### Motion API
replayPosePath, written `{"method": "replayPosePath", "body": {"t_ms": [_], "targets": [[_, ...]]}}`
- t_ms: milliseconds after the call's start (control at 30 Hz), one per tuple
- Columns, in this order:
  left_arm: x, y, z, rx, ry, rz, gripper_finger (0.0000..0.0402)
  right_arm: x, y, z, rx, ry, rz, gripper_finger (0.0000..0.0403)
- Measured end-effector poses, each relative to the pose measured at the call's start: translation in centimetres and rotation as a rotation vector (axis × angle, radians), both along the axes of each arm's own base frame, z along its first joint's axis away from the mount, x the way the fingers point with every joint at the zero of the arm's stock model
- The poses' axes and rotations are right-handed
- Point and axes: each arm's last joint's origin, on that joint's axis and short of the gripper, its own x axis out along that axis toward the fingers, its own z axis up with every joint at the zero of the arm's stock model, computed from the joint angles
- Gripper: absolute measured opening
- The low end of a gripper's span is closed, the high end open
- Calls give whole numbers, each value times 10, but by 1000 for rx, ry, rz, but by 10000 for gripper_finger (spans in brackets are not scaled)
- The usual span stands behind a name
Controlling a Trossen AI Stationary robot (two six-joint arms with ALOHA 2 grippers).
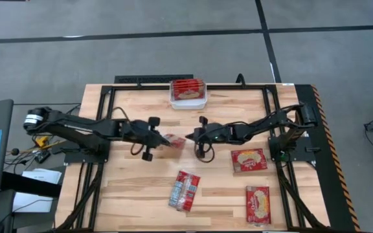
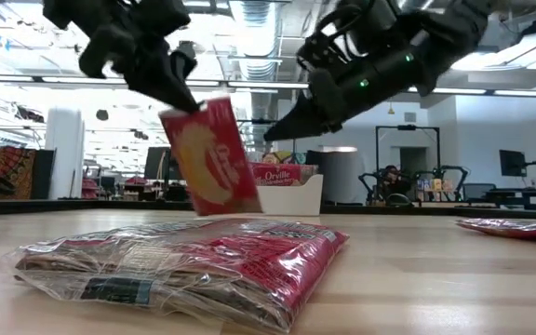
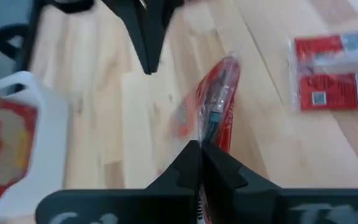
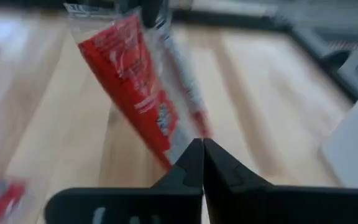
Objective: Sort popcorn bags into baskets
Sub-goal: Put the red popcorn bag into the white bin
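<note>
A flat red plastic popcorn packet [image 2: 210,158] with a pale oval picture on one face is seen lifted clear of the pale wooden tabletop [image 1: 135,200] near the table's middle, hanging tilted between the two dark arms. The left gripper [image 1: 162,138] is closed on one edge of this packet, its fingers [image 3: 185,171] pinched together over the crimped plastic. The right gripper [image 1: 190,137] is found near the opposite edge, its fingers [image 4: 194,163] pressed together; the fingertips are empty, a small gap to the side of the packet. A small white plastic rectangular bin with rounded corners [image 1: 188,101] stands at the far edge of the table, well apart from both grippers, and at least one red packet [image 1: 188,88] is observed lying inside it. Further packets are noted lying flat on the tabletop: one showing red and whitish-grey print [image 1: 184,190] nearer the front, closest to the low camera, and two with the pale oval face upward [image 1: 248,160] [image 1: 258,204] on the right arm's side. None of these three is touched by either gripper.
</note>
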Motion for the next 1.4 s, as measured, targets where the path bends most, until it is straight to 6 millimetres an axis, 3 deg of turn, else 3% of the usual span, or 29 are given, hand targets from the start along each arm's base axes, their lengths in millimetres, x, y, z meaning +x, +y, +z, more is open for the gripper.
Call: {"method": "replayPosePath", "body": {"t_ms": [233, 567, 767, 900, 1067, 1267, 1400], "targets": [[-18, 7, 22, -34, -89, 65, 0, -18, -19, -2, 141, -284, -11, 98], [-25, 13, 39, -1, -219, 210, 0, -26, -18, -4, 177, -354, -28, 201], [-30, 14, 48, -20, -282, 224, 0, -45, -20, -9, 113, -458, -159, 210], [-34, 13, 55, -24, -331, 215, 0, -58, -31, -17, 175, -475, -165, 205], [-36, 13, 67, -38, -429, 187, 0, -50, -32, -6, 223, -514, -28, 212], [-39, 13, 70, -39, -461, 200, 0, -29, -20, 18, 109, -583, 58, 221], [-39, 14, 72, -40, -481, 208, 0, -10, -15, 28, 53, -507, 80, 219]]}}
